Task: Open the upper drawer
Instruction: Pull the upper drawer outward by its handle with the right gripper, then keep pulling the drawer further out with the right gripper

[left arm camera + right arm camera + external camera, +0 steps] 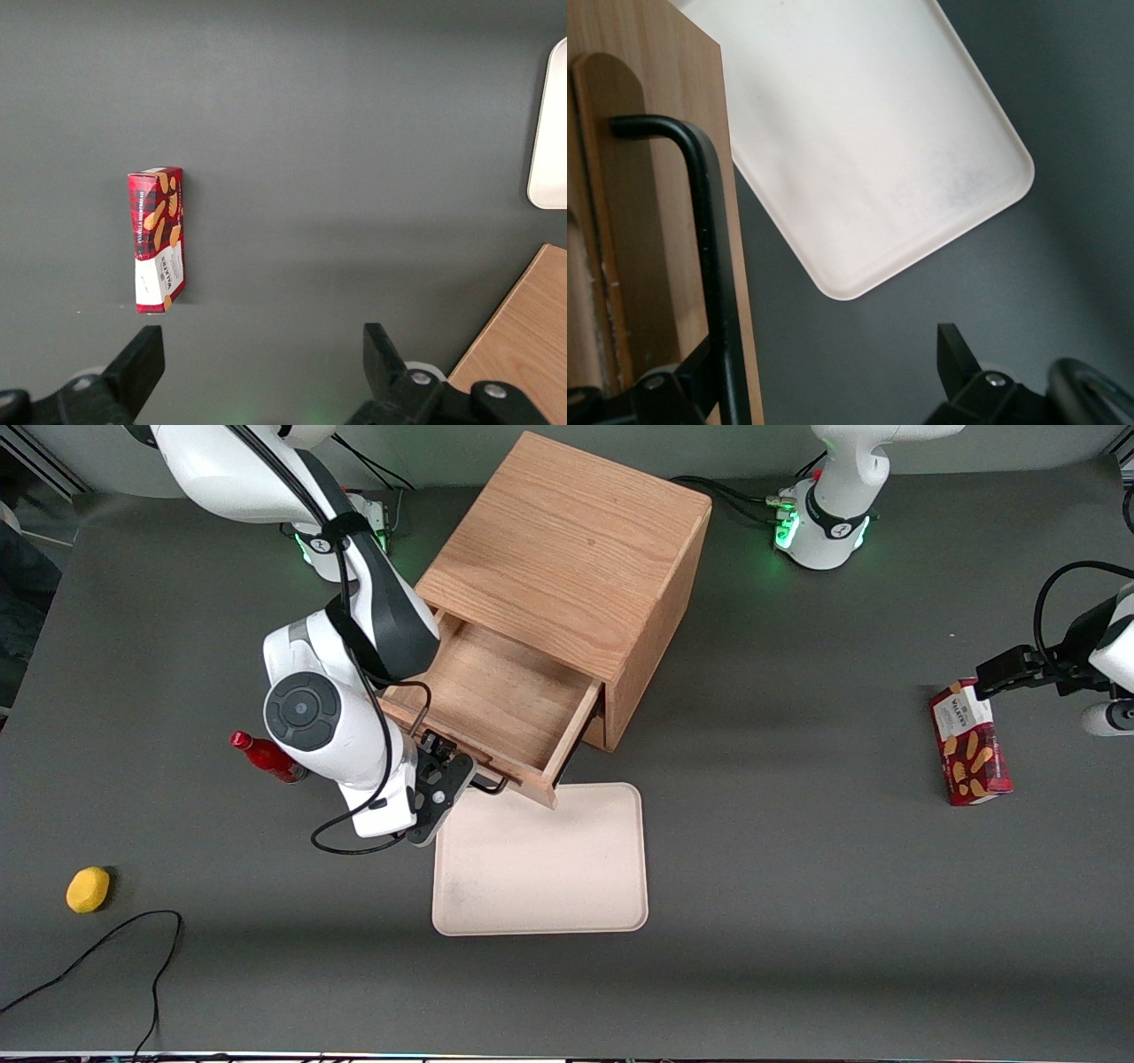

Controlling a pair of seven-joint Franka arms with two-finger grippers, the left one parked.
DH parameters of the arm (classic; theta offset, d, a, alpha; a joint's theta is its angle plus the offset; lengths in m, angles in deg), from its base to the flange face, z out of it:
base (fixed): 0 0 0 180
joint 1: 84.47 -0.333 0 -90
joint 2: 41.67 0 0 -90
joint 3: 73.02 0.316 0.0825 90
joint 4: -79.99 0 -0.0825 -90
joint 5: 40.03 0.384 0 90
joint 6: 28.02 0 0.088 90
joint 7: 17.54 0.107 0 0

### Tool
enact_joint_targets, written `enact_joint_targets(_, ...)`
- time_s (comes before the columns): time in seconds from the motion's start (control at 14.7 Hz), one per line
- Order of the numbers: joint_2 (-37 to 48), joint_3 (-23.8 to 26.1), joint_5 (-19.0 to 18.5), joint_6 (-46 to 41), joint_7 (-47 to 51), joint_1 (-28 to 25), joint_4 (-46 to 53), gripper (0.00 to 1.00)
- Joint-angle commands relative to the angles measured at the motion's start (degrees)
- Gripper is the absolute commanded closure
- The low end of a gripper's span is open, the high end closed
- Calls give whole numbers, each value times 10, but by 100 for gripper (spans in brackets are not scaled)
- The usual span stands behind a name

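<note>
One cabinet (576, 567), one tray (540, 868), one bottle (263, 755), one lemon (88, 889), one box (970, 742).

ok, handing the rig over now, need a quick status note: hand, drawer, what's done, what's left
Hand: at the black wire handle on the upper drawer's front, fingers open, the handle between them.
Upper drawer: pulled well out of the wooden cabinet, inside looks empty; its front overhangs the beige tray.
Done: drawer open.
Left: back the hand off the handle.

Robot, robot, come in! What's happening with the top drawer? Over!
End effector at the black handle, fingers open. Upper drawer pulled well out, inside bare. Beige tray on the table just in front of the drawer.
</note>
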Motion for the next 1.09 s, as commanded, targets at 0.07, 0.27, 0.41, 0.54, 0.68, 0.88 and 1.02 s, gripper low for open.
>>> enact_joint_targets(0.07,-23,5,3,-15,-18,15,39,0)
enact_joint_targets(0.27,-28,6,4,-16,-10,23,43,0)
enact_joint_targets(0.41,-28,4,39,-15,-7,30,43,0)
enact_joint_targets(0.54,-29,4,44,-15,1,33,49,0)
enact_joint_targets(0.68,-32,4,44,-15,5,34,50,0)
enact_joint_targets(0.88,-38,4,43,-15,1,43,63,0)
enact_joint_targets(1.02,-43,4,41,-15,-2,44,69,0)
